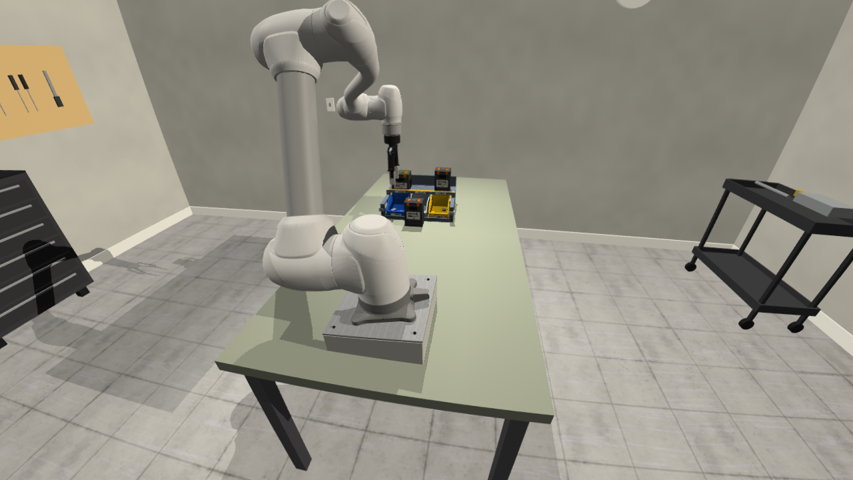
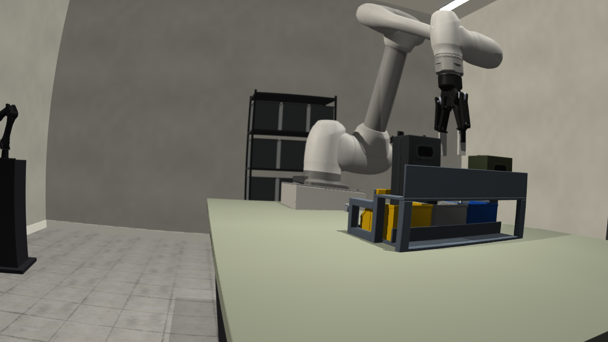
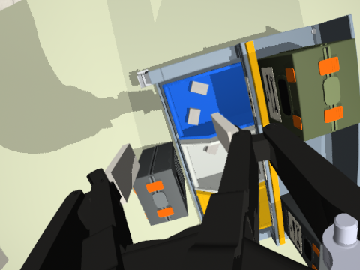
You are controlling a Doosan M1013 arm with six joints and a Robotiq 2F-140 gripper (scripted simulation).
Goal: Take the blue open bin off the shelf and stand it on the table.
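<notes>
The blue open bin (image 1: pixel 395 204) (image 2: pixel 482 212) (image 3: pixel 230 94) stands in the end place of the shelf's lower level (image 2: pixel 463 183) (image 3: pixel 191 66). Two light blocks (image 3: pixel 199 88) (image 3: pixel 193 116) lie in it. Beside it are a grey bin (image 2: pixel 450 214) (image 3: pixel 204 165) with a light part in it, and a yellow bin (image 1: pixel 439 205) (image 2: pixel 418 214) (image 3: pixel 267 206). My gripper (image 1: pixel 392 177) (image 2: pixel 452 146) (image 3: pixel 173 141) points down, partly open and empty, well above the bins. In the wrist view one finger overlaps the grey bin and hides part of it and the yellow bin.
A dark case (image 1: pixel 414 213) (image 3: pixel 150 166) stands on the table (image 1: pixel 477 298) (image 2: pixel 318 276) in front of the grey bin. A green case (image 1: pixel 403 177) (image 2: pixel 489 162) (image 3: pixel 315 90) and another dark case (image 1: pixel 442 179) (image 2: pixel 416 148) stand on the shelf's upper level. A yellow strip (image 3: pixel 258 82) edges that level.
</notes>
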